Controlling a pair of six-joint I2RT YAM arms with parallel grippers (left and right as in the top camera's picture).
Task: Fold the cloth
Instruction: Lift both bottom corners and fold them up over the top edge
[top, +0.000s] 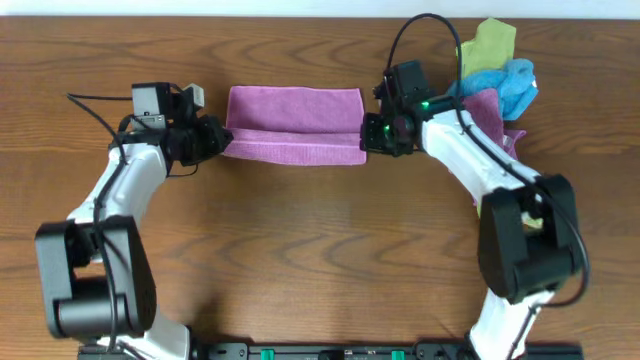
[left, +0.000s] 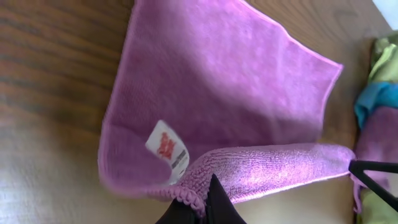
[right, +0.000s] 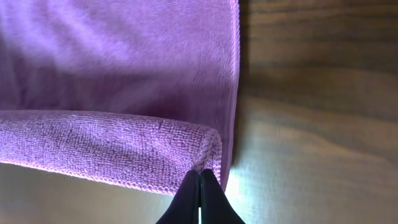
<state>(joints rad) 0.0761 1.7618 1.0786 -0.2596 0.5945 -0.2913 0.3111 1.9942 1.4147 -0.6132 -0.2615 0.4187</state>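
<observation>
Nearest the robot, the left arm (top: 120, 195) and the right arm (top: 495, 175) rose from the front edge of the wooden table (top: 320, 250) and bent inward. At their ends the left gripper (top: 221, 140) and the right gripper (top: 366, 136) sat at the two near corners of the cloth (top: 295, 122), which lay spread between them on the far half of the table.

From overhead the fingers were too dark to judge; the wrist cameras settled it. The left wrist view showed its black fingers (left: 217, 202) pressed together on a bunched corner of the lilac fabric. The right wrist view showed its own pair (right: 211, 205) closed tight on the other corner, right at the stitched hem.

Both pinched corners were off the wood, so the near hem curled over as a thick band above the flat layer. Overhead, that band read only as a paler strip along the near edge. The white tag (left: 168, 149), printed in red, appeared in the left wrist view alone, on the flat layer just past the band and close to the left corner. The right wrist view gave the cloth's right edge, with bare wood beside it.

Beyond the band the cloth lay flat. Farthest off, at the table's far right, a pile sat apart from it: an olive-green cloth (top: 488, 45), a blue cloth (top: 508, 85) and another purple cloth (top: 487, 108). Only the overhead view showed the whole pile; the left wrist view caught slivers of it.
</observation>
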